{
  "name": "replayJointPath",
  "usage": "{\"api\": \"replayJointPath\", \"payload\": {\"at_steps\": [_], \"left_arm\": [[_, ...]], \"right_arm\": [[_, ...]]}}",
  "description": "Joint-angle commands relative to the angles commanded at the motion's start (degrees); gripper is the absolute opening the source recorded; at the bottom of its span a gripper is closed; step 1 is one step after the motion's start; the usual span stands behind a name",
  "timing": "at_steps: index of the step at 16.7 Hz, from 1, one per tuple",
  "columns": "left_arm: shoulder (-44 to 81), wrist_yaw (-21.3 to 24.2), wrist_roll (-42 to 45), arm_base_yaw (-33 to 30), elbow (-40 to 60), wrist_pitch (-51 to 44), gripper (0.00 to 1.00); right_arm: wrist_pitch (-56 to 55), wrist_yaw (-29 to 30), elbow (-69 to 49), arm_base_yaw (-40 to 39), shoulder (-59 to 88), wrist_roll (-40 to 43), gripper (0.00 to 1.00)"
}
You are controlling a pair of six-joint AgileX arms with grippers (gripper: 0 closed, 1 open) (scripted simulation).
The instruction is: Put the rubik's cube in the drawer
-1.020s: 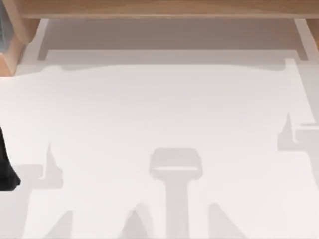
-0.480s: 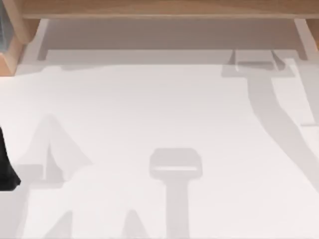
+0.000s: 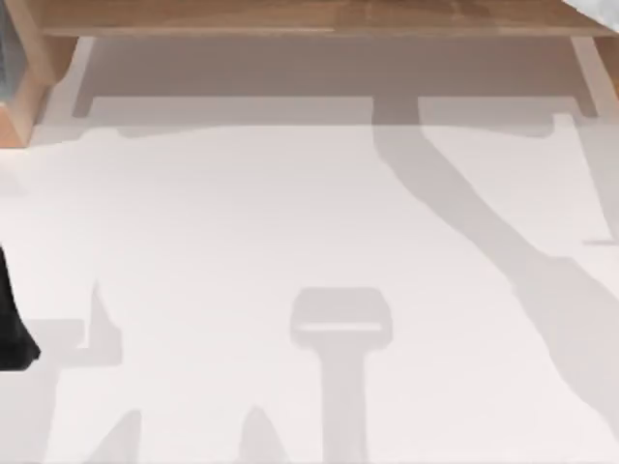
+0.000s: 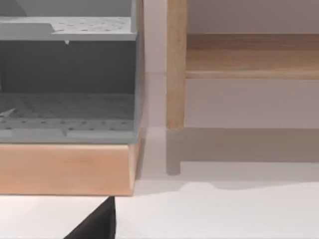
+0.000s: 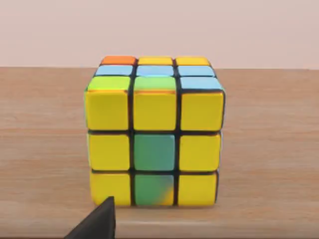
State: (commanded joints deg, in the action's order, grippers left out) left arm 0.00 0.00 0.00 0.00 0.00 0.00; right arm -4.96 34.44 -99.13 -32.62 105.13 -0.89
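Observation:
The rubik's cube stands on a wooden shelf top in the right wrist view, its near face mostly yellow with green centre squares. A dark tip of my right gripper juts in just in front of the cube's lower corner, apart from it. In the left wrist view the drawer has a grey perforated inside and a wooden front. A dark tip of my left gripper lies just before that front. From above, a dark part of my left arm sits at the table's left edge.
A long wooden shelf runs along the back of the white table, held up by a wooden upright. The drawer unit's corner is at the back left. A long arm shadow crosses the table's right half.
The right arm's shadow has swept left across the table toward the shelf's middle. The dark part of my left arm has stayed where it was.

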Motion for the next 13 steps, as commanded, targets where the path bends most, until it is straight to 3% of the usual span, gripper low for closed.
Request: {"api": "replayJointPath", "payload": {"at_steps": [5, 13], "left_arm": [[0.0, 0.0, 0.0, 0.0, 0.0, 0.0, 1.0], [0.0, 0.0, 0.0, 0.0, 0.0, 0.0, 1.0]], "right_arm": [[-0.49, 2.26, -6.83, -2.26, 6.88, -0.16, 1.0], [1.2, 1.12, -10.23, -1.17, 8.55, -0.21, 1.0]]}}
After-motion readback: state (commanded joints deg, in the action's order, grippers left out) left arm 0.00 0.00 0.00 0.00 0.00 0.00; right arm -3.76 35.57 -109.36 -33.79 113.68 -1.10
